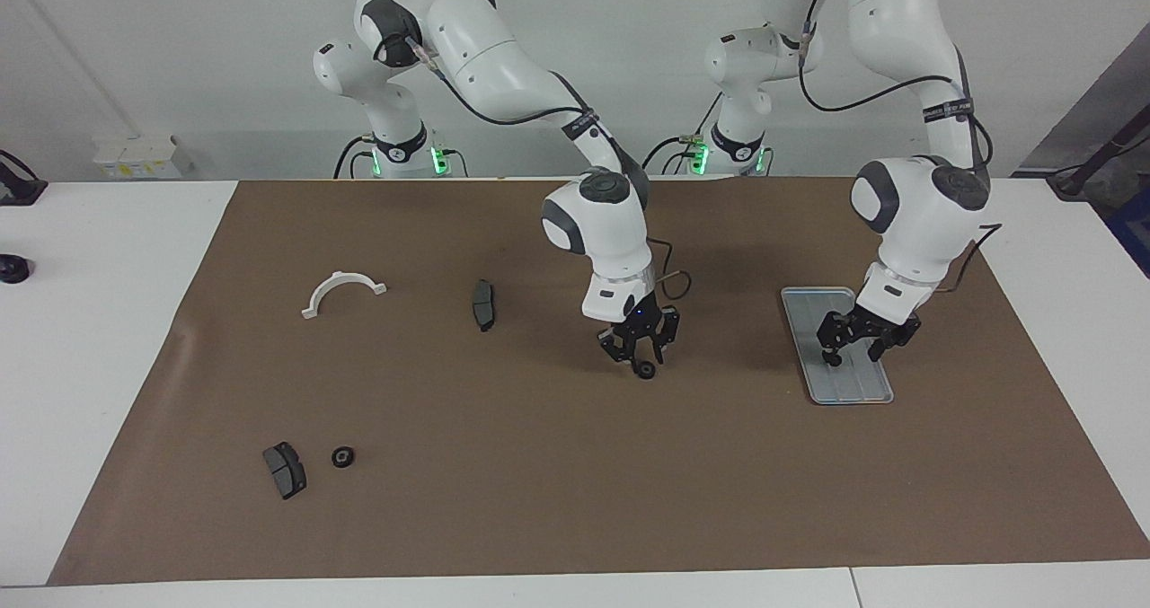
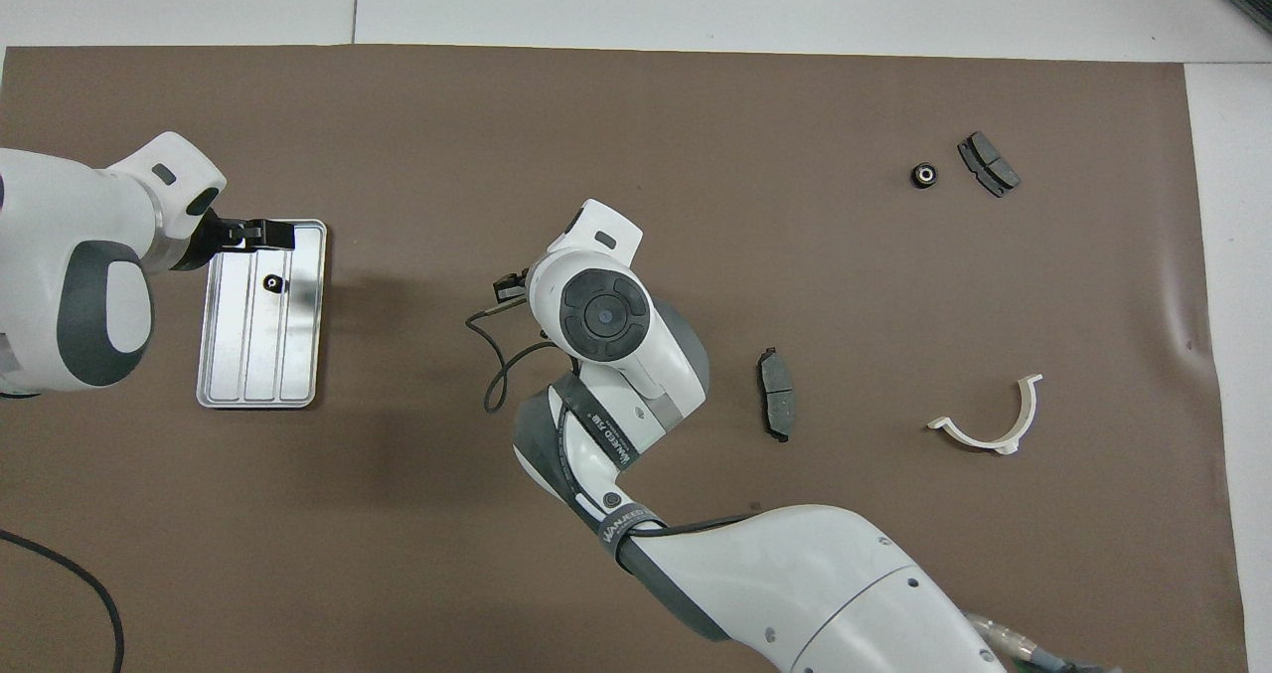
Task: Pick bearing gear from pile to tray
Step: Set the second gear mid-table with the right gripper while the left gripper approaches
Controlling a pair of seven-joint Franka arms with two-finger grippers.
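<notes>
We see the small flat silver-grey metal tray (image 1: 835, 346) (image 2: 261, 313) with its low rim and lengthwise ridges lying on the brown mat (image 1: 575, 464) toward the left arm's end of the table. One tiny black round bearing gear (image 2: 271, 282) already lies inside the tray, in the half farther from the robots. The left claw (image 1: 868, 343) (image 2: 260, 235) hangs just over the tray with its fingers spread wide and nothing between them.

The right claw (image 1: 641, 356) is over the bare mat near the middle of the table, and a second small black round gear (image 1: 645, 372) sits at its fingertips; we cannot tell whether the fingers are clamped on it or letting it go.

Toward the right arm's end, another black gear (image 1: 342, 456) (image 2: 924, 174) rests just beside a dark grey brake pad (image 1: 284, 470) (image 2: 988, 163). A second dark brake pad (image 1: 483, 304) (image 2: 776, 407) and a white half-ring piece (image 1: 341, 292) (image 2: 990, 420) lie nearer to the robots, well apart.
</notes>
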